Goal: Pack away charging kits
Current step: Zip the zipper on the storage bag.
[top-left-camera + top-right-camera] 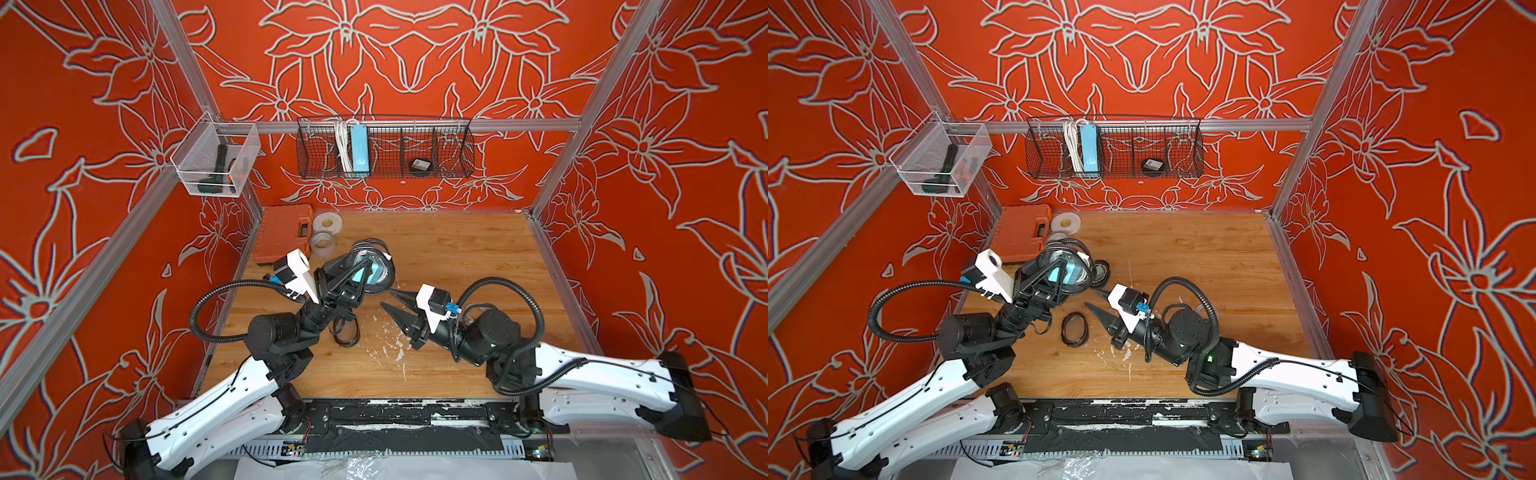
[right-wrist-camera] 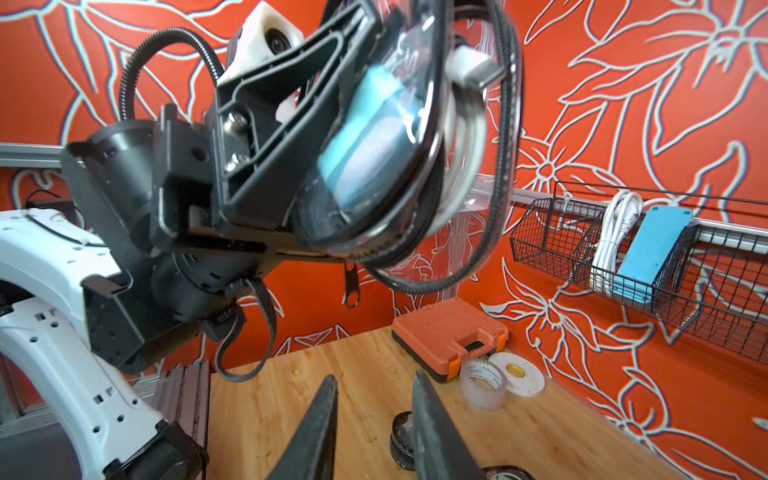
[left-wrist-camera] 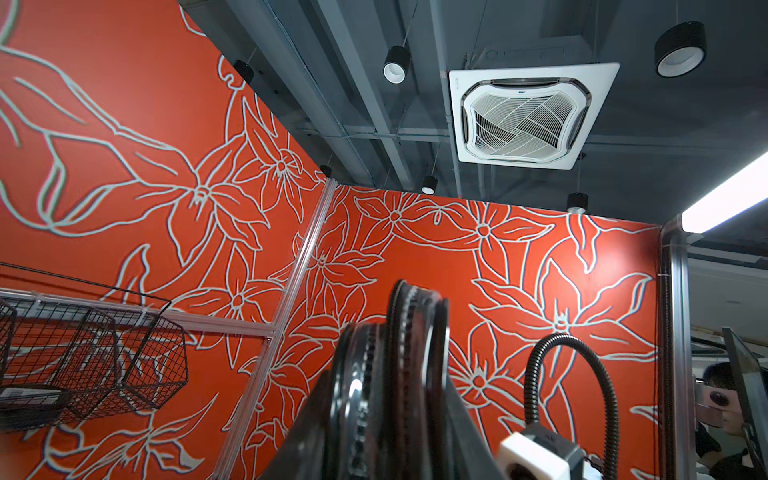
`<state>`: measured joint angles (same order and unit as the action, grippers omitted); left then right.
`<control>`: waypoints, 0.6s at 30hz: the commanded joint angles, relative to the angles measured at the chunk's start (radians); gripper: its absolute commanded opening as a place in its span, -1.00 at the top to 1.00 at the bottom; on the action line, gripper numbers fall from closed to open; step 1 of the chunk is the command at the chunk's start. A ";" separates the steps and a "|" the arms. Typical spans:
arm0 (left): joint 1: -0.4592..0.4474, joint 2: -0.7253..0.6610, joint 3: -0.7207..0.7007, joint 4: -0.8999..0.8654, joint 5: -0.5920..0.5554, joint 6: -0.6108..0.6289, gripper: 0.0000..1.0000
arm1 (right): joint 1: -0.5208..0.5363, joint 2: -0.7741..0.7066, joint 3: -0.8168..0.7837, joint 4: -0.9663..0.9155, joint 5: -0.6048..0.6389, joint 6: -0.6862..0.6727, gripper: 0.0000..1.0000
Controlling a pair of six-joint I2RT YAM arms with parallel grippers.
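Note:
My left gripper is raised above the table's left middle, shut on a clear oval case with a black zip rim. Inside the case are a teal-blue plug and a coiled white cable. My right gripper hangs just right of the case, pointing at it, jaws apart with nothing between them. A black oval case rim lies on the table below the left wrist. A small black-rimmed case stands on the wood beyond my right fingertips.
A wire basket on the back wall holds a blue power strip, a white cord and a black disc. At the table's back left lie an orange tool case and two tape rolls. A clear bin hangs from the left rail.

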<state>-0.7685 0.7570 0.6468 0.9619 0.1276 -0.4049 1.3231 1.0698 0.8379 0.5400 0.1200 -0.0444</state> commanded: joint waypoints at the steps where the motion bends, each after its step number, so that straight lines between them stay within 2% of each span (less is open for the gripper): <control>1: -0.011 0.004 0.015 0.071 0.007 0.044 1.00 | 0.007 0.021 0.055 0.041 -0.023 -0.040 0.39; 8: -0.027 0.019 0.034 0.045 -0.030 0.068 1.00 | 0.010 0.071 0.104 0.025 0.020 -0.038 0.34; 18: -0.034 0.025 0.024 0.037 -0.087 0.085 1.00 | 0.010 0.104 0.150 0.006 0.081 -0.012 0.47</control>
<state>-0.7940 0.7860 0.6544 0.9672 0.0647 -0.3435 1.3273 1.1770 0.9512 0.5346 0.1574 -0.0612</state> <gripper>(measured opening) 0.311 0.270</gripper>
